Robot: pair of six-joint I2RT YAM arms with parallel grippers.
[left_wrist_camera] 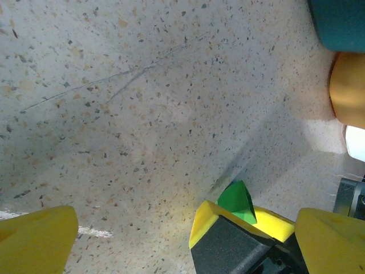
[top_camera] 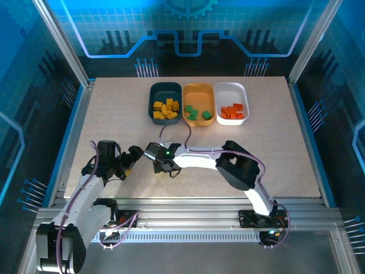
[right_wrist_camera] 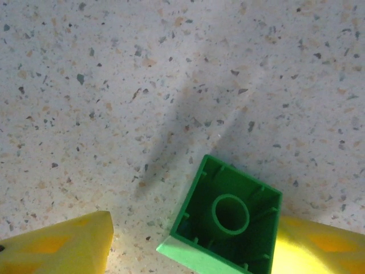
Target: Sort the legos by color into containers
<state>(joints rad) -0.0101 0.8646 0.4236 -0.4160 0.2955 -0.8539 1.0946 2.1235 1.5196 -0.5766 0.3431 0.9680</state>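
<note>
One green brick [right_wrist_camera: 228, 220] is sitting hollow side up near the tabletop's near edge, touching only one finger of the spread right gripper [right_wrist_camera: 194, 234]. The left gripper [left_wrist_camera: 187, 228] is hovering alongside, spread and empty. An off-centre closure is risking tipping or skidding the brick.

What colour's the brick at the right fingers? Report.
Green. The brick shows best in the right wrist view.

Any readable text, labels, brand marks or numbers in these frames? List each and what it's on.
None readable in any view.
The gear graphic on the backdrop is a picture, with no words.
No marks on the teal tray, orange-yellow tray or white tray.
No lettering visible on the green brick, hollow underside facing the camera.
</note>
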